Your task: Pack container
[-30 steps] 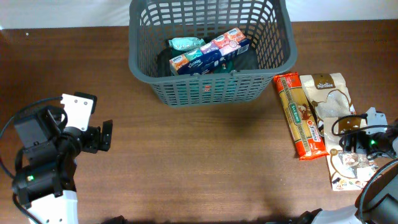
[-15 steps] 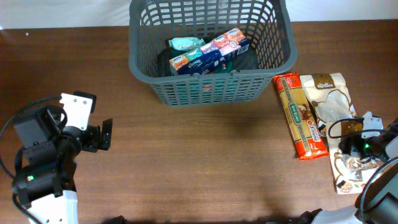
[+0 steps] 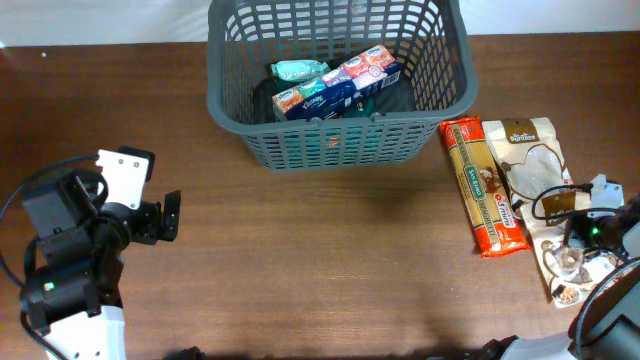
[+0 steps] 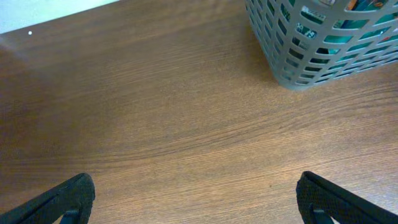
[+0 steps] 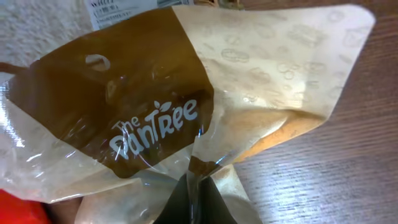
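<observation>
The container [image 3: 330, 148], a dark grey slotted basket, stands at the table's back centre; its corner also shows in the left wrist view [image 4: 311, 56]. Inside lie a blue-and-red box [image 3: 335, 88] and a teal packet [image 3: 298, 70]. At the right edge my right gripper [image 3: 566, 230] is shut on a cream-and-brown "The Pantree" packet [image 3: 578, 272]; the right wrist view shows the film [image 5: 155, 118] pinched between the dark fingers of the right gripper [image 5: 191, 190]. My left gripper [image 3: 170, 216] hangs open over bare wood at the left, and the left wrist view shows nothing in the left gripper [image 4: 199, 202].
A long red pasta packet [image 3: 482, 185] and a second cream-and-brown packet [image 3: 530, 155] lie side by side right of the basket. A red packet's corner [image 5: 18, 211] shows beside the held bag. Brown wood lies between the two arms.
My right gripper has closed on the cream-and-brown packet, which has shifted and turned a little to the right. The left arm has not moved.
</observation>
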{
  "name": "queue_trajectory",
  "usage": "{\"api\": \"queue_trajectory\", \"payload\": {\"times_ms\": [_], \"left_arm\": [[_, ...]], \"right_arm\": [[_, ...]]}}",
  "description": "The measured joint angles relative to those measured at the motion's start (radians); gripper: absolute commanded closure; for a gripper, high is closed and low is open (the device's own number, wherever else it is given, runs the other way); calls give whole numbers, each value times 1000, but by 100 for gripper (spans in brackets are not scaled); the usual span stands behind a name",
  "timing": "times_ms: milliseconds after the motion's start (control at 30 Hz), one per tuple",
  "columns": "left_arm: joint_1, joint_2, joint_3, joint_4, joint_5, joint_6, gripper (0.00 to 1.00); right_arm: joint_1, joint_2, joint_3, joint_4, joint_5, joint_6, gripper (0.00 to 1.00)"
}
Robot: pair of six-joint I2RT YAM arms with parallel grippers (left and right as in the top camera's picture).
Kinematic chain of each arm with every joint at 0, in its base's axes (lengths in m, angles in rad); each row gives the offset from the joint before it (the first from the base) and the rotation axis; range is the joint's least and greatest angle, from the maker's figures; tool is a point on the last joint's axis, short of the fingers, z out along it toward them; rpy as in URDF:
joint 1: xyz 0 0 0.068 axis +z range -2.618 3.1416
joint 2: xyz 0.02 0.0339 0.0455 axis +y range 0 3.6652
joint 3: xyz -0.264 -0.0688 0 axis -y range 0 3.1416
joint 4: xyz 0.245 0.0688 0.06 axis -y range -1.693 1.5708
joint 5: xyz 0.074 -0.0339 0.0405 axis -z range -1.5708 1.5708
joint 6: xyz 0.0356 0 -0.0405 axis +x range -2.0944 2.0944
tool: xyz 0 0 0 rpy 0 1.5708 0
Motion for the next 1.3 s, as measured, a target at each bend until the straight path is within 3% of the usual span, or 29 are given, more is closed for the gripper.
{"api": "queue_trajectory", "payload": {"times_ms": [267,500,733,1033,1300], "left_arm": [[0,0,0,3,0,-1,1],[0,0,0,10,0,-7,1],[0,0,0,11,7,-8,1],[0,0,0,22,34,-12,1],[0,0,0,23,68,-12,1]], "right_arm": [[0,18,121,-79,-68,16,96],[1,23,401,-179,-181,104,96],[37,23,716,-185,-410,281,96],[374,25,1050,-102,-592,448,96],[656,19,1239,56,-724,491,97]]}}
